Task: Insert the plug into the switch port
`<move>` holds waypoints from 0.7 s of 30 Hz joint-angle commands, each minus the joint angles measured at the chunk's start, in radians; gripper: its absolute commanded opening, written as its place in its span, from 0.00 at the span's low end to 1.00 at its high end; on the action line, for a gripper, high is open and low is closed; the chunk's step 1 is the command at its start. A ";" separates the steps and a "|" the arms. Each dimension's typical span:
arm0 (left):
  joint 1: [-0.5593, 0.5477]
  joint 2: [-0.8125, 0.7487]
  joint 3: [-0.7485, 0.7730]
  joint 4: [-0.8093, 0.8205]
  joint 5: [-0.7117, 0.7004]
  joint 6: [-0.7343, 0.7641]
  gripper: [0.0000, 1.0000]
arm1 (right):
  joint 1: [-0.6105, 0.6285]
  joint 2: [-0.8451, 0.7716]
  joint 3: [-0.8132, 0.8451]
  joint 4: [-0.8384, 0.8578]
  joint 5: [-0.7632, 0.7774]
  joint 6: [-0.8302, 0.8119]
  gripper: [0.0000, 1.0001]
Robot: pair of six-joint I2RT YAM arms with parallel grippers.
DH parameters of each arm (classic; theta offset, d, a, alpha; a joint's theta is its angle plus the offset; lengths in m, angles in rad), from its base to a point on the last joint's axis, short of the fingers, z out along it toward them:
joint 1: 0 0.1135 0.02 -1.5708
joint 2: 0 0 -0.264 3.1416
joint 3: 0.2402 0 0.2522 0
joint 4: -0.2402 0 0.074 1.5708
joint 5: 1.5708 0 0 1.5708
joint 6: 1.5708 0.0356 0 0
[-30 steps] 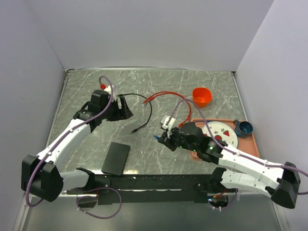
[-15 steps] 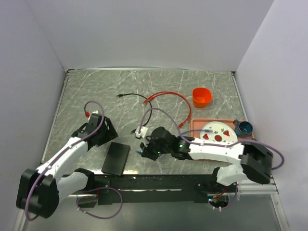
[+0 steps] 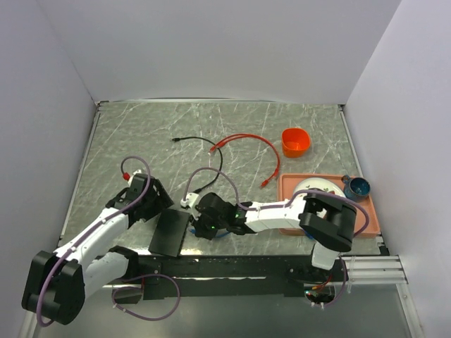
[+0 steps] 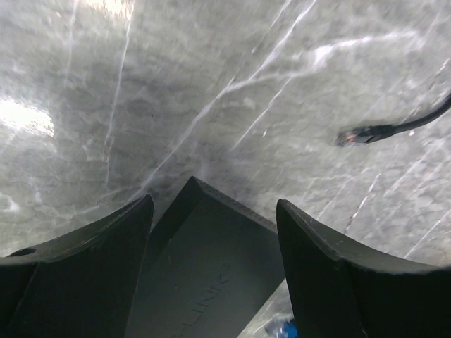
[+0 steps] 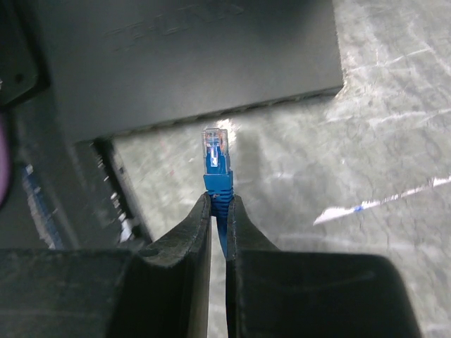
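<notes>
Step in hand: final approach for insertion, plug not yet in.

Right gripper (image 5: 218,211) is pressed together on the blue plug (image 5: 216,158), pinching it at the boot just behind the clear head. The head sticks out past the fingertips and points at the side edge of the black switch (image 5: 190,56). The plug is near that edge but apart from it, with a strip of bare table (image 5: 296,162) showing between them.

The switch lies flat close to the near edge of the table, left of the middle. I work its right-hand side from the right arm.

The switch port itself I cannot pick out. That edge reads as a dark line with glare along it.

Left gripper (image 4: 213,204) has its jaws spread and holds nothing. It hangs over the far corner of the switch, one finger to either side of it. Whether a finger touches the casing I cannot tell. The loose end of a black cable (image 4: 359,134) lies on the table beyond, well apart from the switch.

My read of the next move:
- Find the socket and bring the plug level and square to it.
- Push it straight in.
- Steady the switch with the left gripper first. The casing looks thin and light, and I expect it to skid away under the push.
</notes>
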 commanded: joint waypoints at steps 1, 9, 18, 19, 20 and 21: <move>-0.004 0.002 -0.015 0.057 0.024 -0.006 0.76 | 0.003 0.053 0.053 0.057 0.048 0.034 0.00; -0.004 0.030 -0.048 0.101 0.048 0.003 0.73 | 0.001 0.056 0.001 0.132 0.118 0.066 0.00; -0.004 0.064 -0.060 0.141 0.074 0.011 0.71 | 0.003 0.069 -0.022 0.141 0.198 0.062 0.00; -0.004 0.068 -0.061 0.144 0.074 0.012 0.71 | 0.003 0.067 -0.028 0.149 0.209 0.063 0.00; -0.004 0.073 -0.061 0.146 0.076 0.015 0.71 | 0.003 0.066 -0.035 0.149 0.218 0.066 0.00; -0.004 0.078 -0.061 0.147 0.074 0.015 0.70 | 0.004 0.064 -0.036 0.150 0.227 0.063 0.00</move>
